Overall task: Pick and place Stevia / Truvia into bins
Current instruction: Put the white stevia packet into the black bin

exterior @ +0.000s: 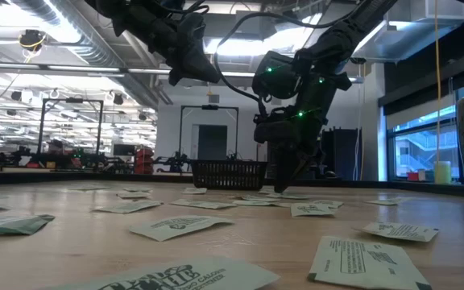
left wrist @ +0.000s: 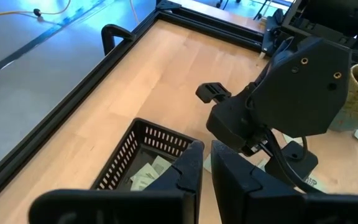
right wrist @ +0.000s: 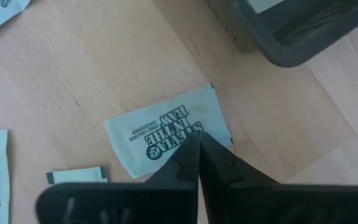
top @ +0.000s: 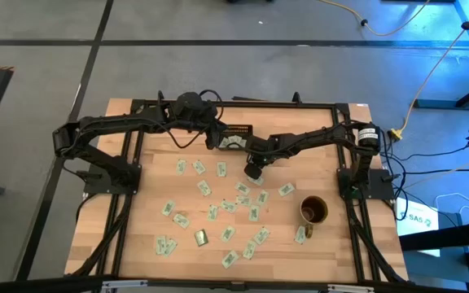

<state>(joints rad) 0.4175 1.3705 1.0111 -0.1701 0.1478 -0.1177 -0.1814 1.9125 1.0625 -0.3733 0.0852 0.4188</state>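
Right gripper (right wrist: 199, 144) is down at the table with fingers pressed together on the edge of a Stevia packet (right wrist: 166, 127), right beside the black bin (top: 234, 140), probably pinching it. Left gripper (left wrist: 207, 163) hangs closed over the bin.

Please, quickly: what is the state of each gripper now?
Left gripper: closed, empty, above the black bin.
Right gripper: closed, tips on a Stevia packet.

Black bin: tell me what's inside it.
The black bin holds a few pale sweetener packets on its floor. The left pincer hangs over it, covering part of the inside, so the count is unclear.
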